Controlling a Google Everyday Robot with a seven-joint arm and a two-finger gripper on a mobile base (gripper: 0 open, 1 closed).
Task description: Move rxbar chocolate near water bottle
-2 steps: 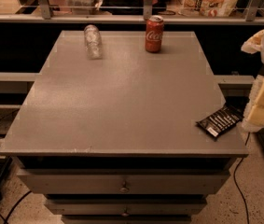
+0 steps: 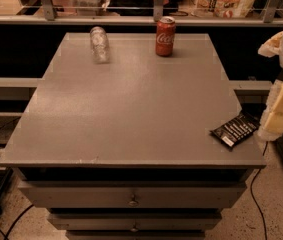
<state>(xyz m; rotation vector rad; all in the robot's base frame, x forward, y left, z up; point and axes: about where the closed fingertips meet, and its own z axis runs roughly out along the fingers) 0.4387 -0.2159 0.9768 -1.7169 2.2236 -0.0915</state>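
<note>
Reach stage: bar not yet grasped

Your rxbar chocolate (image 2: 234, 129) lies flat near the front right corner of the table (image 2: 131, 114). The gripper (image 2: 277, 118) hangs just off the right edge beside it. You cannot tell whether it is wide or narrow, and the arm above is cut off. Next you need to come over the bar and take hold. The water bottle (image 2: 99, 44) lies well apart, near the back left corner, with a red can (image 2: 165, 36) at the back edge
</note>
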